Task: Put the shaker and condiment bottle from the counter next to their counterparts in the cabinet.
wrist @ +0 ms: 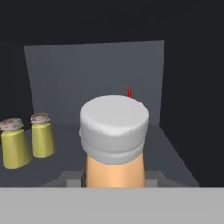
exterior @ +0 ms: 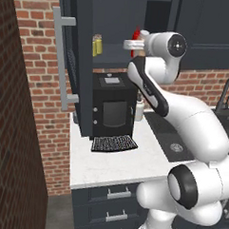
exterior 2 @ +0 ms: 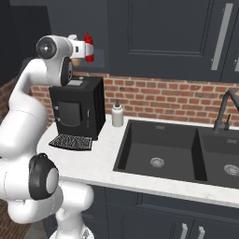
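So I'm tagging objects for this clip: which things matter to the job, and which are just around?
Part of the job:
- condiment bottle, held at the pincer
- two yellow shakers on the shelf
- red squeeze bottle
- cabinet, door open
- counter

Just around:
- coffee machine
- soap dispenser
- sink
- faucet

2 base views flank arm, sharing cabinet (exterior: 86,48), hand view close inside

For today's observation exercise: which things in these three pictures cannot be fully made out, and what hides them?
- Red bottle: hand view, just its tip rises above the condiment bottle.
- End effector: hand view, fingers partly hidden behind that bottle, held between them.
- Soap bottle: left base view, partly behind the arm.
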